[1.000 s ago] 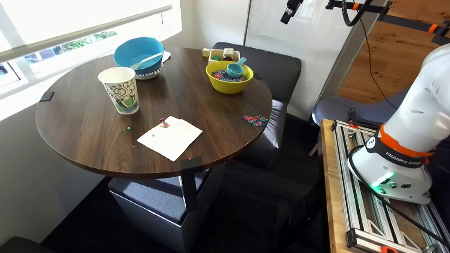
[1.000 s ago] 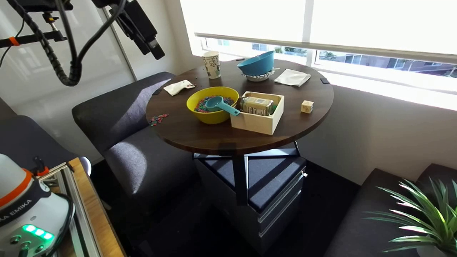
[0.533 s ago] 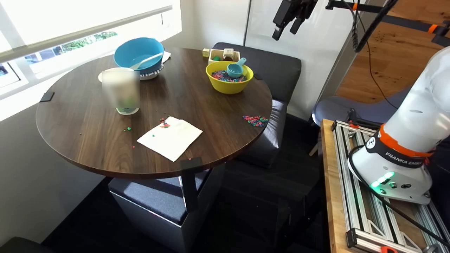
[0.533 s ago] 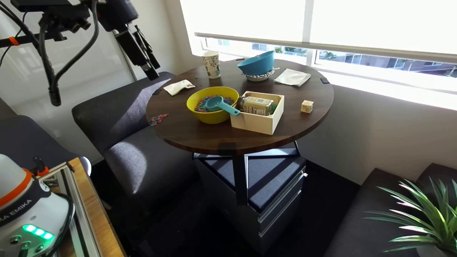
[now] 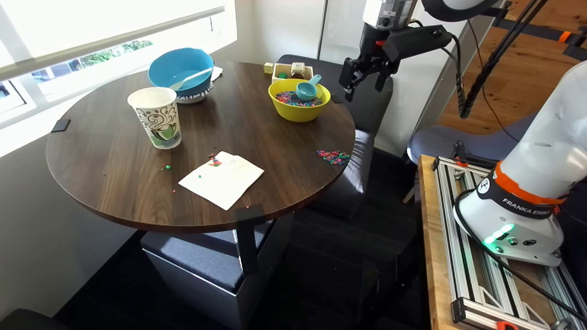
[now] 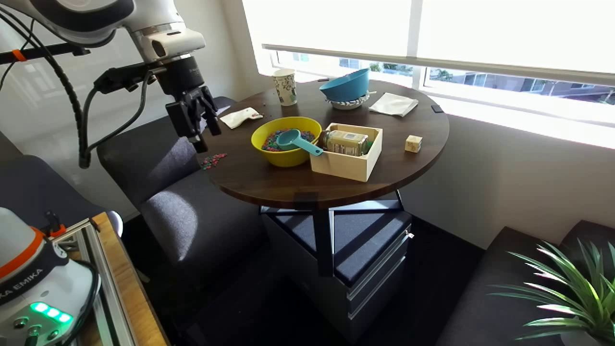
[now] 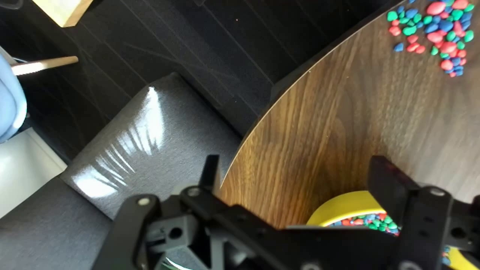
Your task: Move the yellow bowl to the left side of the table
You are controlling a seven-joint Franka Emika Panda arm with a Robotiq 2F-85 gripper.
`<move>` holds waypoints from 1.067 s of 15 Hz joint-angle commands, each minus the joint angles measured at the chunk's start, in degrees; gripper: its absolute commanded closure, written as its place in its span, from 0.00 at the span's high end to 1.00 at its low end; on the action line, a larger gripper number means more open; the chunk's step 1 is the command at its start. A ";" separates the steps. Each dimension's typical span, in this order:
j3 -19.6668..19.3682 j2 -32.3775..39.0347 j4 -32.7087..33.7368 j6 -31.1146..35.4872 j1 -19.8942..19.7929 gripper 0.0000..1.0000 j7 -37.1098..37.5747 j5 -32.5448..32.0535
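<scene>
In an exterior view, the yellow bowl stands upright at 2 o'clock on the tabletop, with the jaws off its 3 o'clock side. The jaws stand wide, in the air, and apart from the bowl in both exterior views. The bowl contains small colored pieces and a teal scoop, handle across the rim. In an exterior view, the wooden box sits just beside the bowl at 3 o'clock; contact between them cannot be confirmed. In the wrist view, the bowl lies at 4 o'clock, partly covered by the jaws.
</scene>
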 commanded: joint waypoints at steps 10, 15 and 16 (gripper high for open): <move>-8.31 11.21 9.33 5.67 2.70 1.00 9.05 15.39; -9.09 10.85 9.23 4.84 2.93 1.00 8.22 13.80; -9.08 10.87 9.27 4.84 2.98 1.00 8.35 13.82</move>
